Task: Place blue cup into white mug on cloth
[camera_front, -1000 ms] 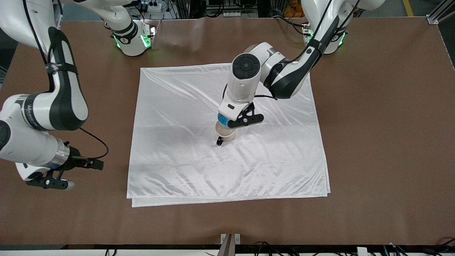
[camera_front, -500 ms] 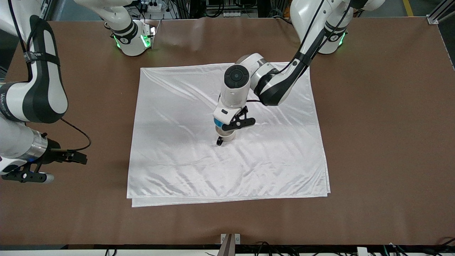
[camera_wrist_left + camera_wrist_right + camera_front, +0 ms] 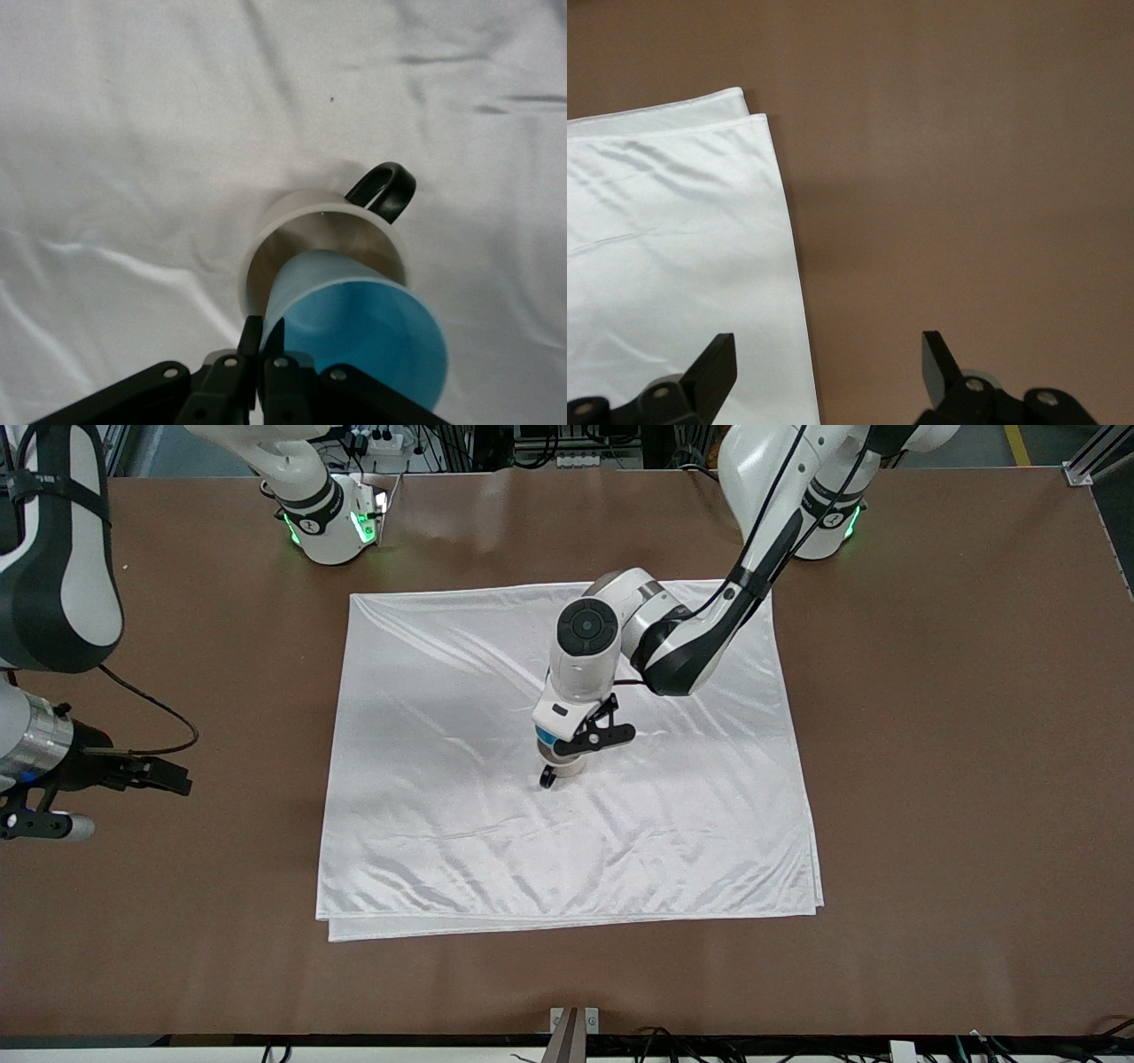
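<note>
Left gripper point(image 3: 261, 354) is pinching the blue cup point(image 3: 359, 328) by its rim, tilted inside the white mug point(image 3: 306, 235) mid-cloth point(image 3: 443, 691); right gripper point(image 3: 824, 363) is hanging spread over the cloth's edge.

A robotics lab: 2 white Franka arms point(image 3: 673, 646) bolted along a wide brown tabletop point(image 3: 930, 779), green status lights at their bases, cables and aluminium framing crowding the edges

Brown table point(image 3: 930, 735) under even light; cables, equipment point(image 3: 549, 447) past its edge.
</note>
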Robot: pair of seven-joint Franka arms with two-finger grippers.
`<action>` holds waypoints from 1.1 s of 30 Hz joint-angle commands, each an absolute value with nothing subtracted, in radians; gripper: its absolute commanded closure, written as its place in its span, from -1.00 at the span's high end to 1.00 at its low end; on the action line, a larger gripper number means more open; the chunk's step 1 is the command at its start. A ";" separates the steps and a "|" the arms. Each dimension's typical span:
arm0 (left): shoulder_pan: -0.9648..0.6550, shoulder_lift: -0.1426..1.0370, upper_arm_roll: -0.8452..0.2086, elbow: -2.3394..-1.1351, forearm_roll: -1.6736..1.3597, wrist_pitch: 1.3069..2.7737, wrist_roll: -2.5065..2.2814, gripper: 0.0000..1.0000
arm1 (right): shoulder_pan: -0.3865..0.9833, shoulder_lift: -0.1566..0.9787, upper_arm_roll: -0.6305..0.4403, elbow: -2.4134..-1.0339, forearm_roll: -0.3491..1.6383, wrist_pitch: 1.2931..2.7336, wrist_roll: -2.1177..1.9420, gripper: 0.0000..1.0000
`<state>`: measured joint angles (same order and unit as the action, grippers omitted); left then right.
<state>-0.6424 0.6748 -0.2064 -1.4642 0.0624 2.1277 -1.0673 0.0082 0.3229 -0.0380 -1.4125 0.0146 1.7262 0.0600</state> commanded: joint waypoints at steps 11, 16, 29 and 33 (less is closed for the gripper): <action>-0.660 0.683 -0.189 -1.456 0.120 2.145 -1.092 1.00 | 0.015 0.085 -0.025 -1.569 0.009 1.669 0.066 0.86; -0.652 0.660 -0.187 -1.454 0.120 2.145 -1.092 1.00 | 0.015 0.046 -0.023 -1.571 0.009 1.631 0.066 0.86; -0.631 0.505 -0.100 -1.456 0.126 2.114 -1.080 1.00 | 0.008 -0.017 -0.014 -1.571 0.009 1.585 0.067 0.86; -0.609 0.440 -0.092 -1.456 0.126 2.062 -1.074 1.00 | 0.006 -0.031 0.011 -1.571 0.009 1.566 0.104 0.86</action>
<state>-0.6283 0.5329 -0.1040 -1.4304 0.0985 2.1186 -1.0673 0.0137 0.0196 -0.0221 -1.5371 0.0146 1.5833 0.0624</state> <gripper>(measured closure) 0.000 0.066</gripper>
